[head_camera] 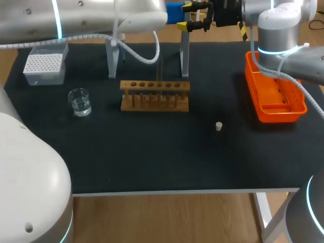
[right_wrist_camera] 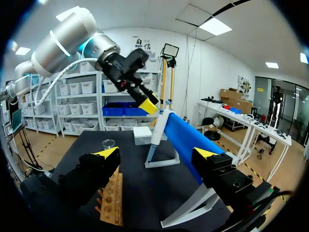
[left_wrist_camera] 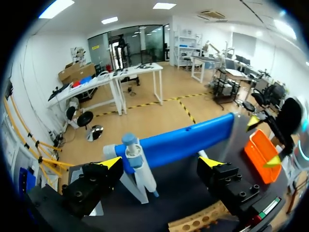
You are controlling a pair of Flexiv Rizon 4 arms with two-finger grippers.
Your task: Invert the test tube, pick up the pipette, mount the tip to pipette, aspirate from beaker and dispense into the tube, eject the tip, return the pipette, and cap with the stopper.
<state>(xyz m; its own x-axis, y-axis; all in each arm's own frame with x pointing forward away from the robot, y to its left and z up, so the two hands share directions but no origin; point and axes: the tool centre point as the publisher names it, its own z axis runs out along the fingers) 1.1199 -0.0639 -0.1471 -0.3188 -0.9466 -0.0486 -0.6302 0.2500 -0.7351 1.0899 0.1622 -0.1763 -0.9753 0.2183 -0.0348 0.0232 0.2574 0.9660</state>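
The white pipette hangs upright at the left end of its stand's blue bar at the table's back. My left gripper (left_wrist_camera: 161, 164) is open, and the pipette (left_wrist_camera: 183, 142) runs just ahead of its fingers, untouched; the left arm hides this gripper in the head view. My right gripper (head_camera: 186, 16) hangs open at the bar's right end, with the pipette (right_wrist_camera: 186, 140) ahead of it and nothing held. A clear tube (head_camera: 160, 81) stands in the wooden rack (head_camera: 154, 95). The beaker (head_camera: 79, 101) and tip box (head_camera: 45, 63) are at the left. The white stopper (head_camera: 218, 126) lies right of the rack.
An orange tray (head_camera: 273, 93) sits at the right edge under my right arm. My left arm stretches across the back of the table above the stand. The two grippers are at opposite ends of the stand.
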